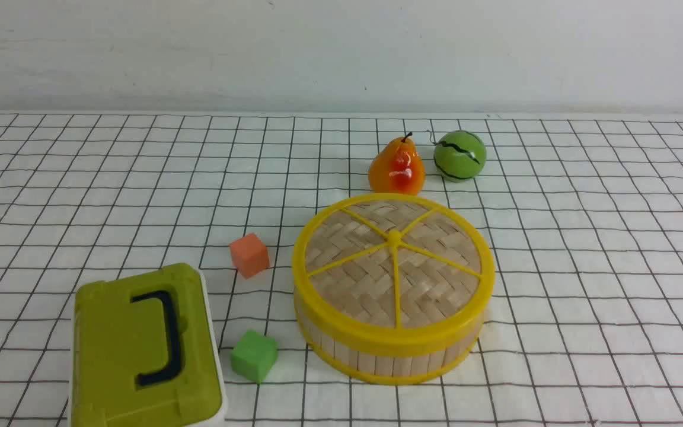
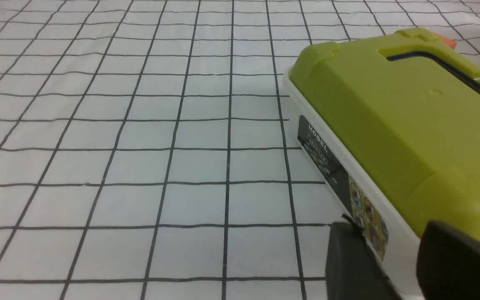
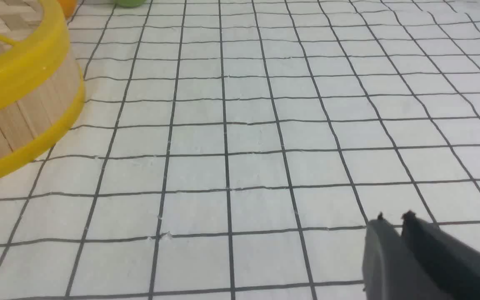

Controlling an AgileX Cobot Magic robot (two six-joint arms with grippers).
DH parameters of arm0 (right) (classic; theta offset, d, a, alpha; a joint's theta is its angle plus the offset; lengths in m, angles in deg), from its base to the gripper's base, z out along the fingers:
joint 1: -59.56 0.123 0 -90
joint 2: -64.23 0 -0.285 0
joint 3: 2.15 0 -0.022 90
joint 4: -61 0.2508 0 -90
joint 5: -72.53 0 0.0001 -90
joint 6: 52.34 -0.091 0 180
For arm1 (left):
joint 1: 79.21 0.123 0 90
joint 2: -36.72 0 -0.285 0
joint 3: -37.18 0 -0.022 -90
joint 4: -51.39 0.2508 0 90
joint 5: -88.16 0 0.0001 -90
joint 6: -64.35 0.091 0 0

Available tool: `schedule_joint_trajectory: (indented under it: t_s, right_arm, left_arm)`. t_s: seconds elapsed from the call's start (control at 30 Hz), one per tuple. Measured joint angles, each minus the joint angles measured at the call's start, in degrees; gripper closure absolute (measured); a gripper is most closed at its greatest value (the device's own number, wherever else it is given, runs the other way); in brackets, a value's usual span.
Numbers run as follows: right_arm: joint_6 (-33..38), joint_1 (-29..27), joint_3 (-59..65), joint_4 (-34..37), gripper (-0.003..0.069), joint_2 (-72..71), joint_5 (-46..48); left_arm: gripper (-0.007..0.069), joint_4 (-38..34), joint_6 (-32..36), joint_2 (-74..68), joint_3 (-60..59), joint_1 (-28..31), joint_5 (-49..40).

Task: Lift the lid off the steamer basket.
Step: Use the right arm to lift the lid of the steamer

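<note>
The lid (image 1: 393, 261), a woven tan bamboo disc with a yellow rim and spokes, sits closed on the steamer basket (image 1: 377, 359) at the table's centre. In the right wrist view, part of the lid's yellow rim (image 3: 23, 71) and the basket's slat wall (image 3: 27, 112) show at the edge. My right gripper (image 3: 394, 217) is shut and empty, over bare cloth well apart from the basket. My left gripper (image 2: 390, 237) is open and empty, close beside the olive-green box (image 2: 402, 121). Neither gripper shows in the front view.
The olive-green box with a dark handle (image 1: 140, 350) stands at front left. An orange cube (image 1: 249, 254) and a green cube (image 1: 254, 355) lie left of the basket. A toy pear (image 1: 396, 167) and a green melon ball (image 1: 460, 155) stand behind it. A checked cloth covers the table.
</note>
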Motion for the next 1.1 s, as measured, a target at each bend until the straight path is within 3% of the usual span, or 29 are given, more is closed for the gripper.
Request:
schedule_joint_trajectory:
  t_s: [1.1]
  right_arm:
    - [0.00,0.00,0.00,0.00,0.0561,0.00,0.00]
  left_arm:
    - [0.0386,0.00,0.00,0.00,0.00,0.00,0.00]
